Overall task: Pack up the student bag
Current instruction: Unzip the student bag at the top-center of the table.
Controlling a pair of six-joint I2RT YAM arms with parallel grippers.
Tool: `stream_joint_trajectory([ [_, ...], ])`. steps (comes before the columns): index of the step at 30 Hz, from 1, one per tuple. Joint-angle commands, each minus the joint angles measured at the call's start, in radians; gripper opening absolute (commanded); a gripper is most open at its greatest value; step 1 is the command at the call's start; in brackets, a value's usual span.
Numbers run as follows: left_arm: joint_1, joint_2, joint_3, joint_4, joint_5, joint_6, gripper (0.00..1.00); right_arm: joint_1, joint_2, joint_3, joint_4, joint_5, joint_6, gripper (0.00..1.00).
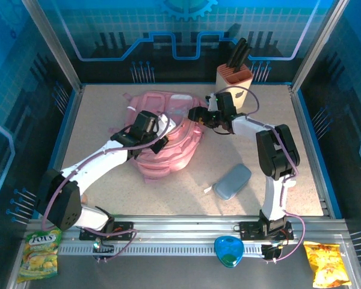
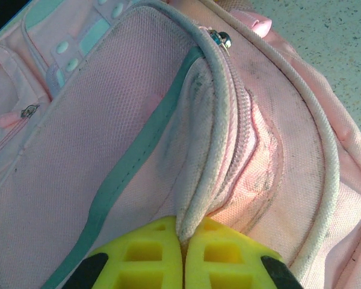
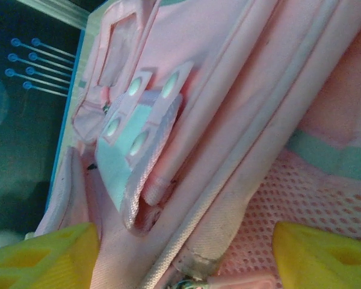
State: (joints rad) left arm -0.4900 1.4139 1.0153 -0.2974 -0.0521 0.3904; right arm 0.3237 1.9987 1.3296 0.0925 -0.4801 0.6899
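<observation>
Student bag [image 1: 168, 133] lies flat at desk [image 1: 277, 150] centre. My left end effector [image 2: 183, 244] is clamped on its zip-edge flap; my right end effector [image 3: 186, 256] stands wide at its right side, gripping nothing. Grey pouch [image 1: 231, 182] lies outside, near right: packing barely begun

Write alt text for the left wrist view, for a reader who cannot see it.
The left gripper is shut on a piped, zipped edge of the pink student bag, pinching the fabric into a raised ridge. A metal zip pull sits at the ridge's far end, and the speckled table shows at top right.
</observation>
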Motion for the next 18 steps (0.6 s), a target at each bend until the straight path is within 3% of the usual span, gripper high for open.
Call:
stream_joint_trajectory([
  [1, 0.011, -0.053, -0.004, 0.109, 0.063, -0.030, 0.02, -0.005, 0.024, -0.002, 0.078, -0.152, 0.036, 0.77],
  [12, 0.039, -0.062, -0.020, 0.119, 0.068, -0.044, 0.02, -0.024, -0.083, -0.116, 0.161, -0.328, 0.012, 0.64],
  [18, 0.044, -0.066, -0.021, 0.126, 0.089, -0.045, 0.02, -0.026, -0.112, -0.153, 0.091, -0.284, -0.046, 0.55],
])
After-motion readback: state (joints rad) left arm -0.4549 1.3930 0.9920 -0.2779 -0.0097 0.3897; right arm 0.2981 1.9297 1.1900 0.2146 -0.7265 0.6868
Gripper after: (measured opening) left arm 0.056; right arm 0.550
